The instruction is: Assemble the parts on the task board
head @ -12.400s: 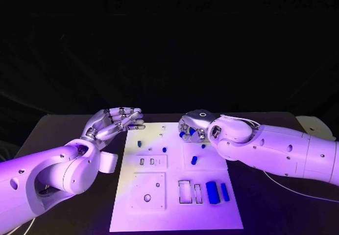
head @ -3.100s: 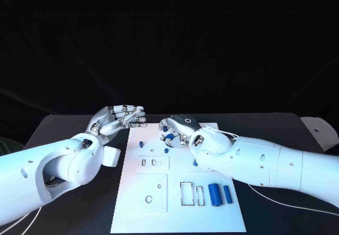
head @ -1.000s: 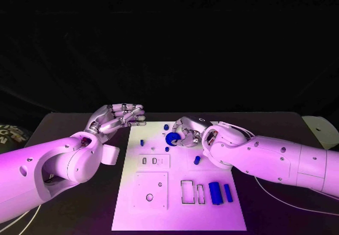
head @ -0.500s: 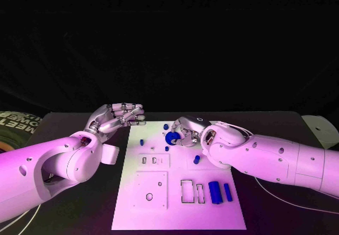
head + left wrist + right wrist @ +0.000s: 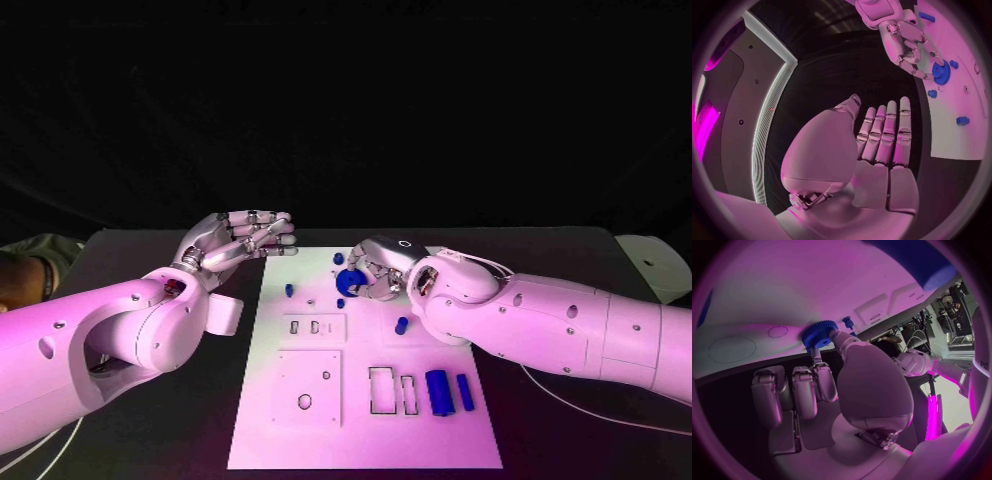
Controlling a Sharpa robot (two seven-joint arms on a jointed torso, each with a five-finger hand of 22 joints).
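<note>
The white task board (image 5: 361, 420) lies in the middle of the black table. My right hand (image 5: 378, 266) is over its far end and pinches a blue gear (image 5: 351, 283) between thumb and fingers, low over the board. The right wrist view shows the gear (image 5: 820, 334) at the fingertips against the board (image 5: 786, 285), beside a small blue peg (image 5: 846, 320). My left hand (image 5: 238, 240) hovers off the board's far left corner, holding nothing, fingers extended (image 5: 886, 135). From the left wrist, the right hand (image 5: 904, 40) and gear (image 5: 941, 75) appear.
Small blue parts stand at the board's far end (image 5: 287, 291) and middle (image 5: 401, 325). Two long blue blocks (image 5: 438, 392) lie at the near right beside rectangular slots (image 5: 381, 390). A white object (image 5: 645, 265) sits at the table's right edge.
Over the last second the right hand has barely shifted and keeps holding the blue gear at the board's far end. The left hand has stayed where it was.
</note>
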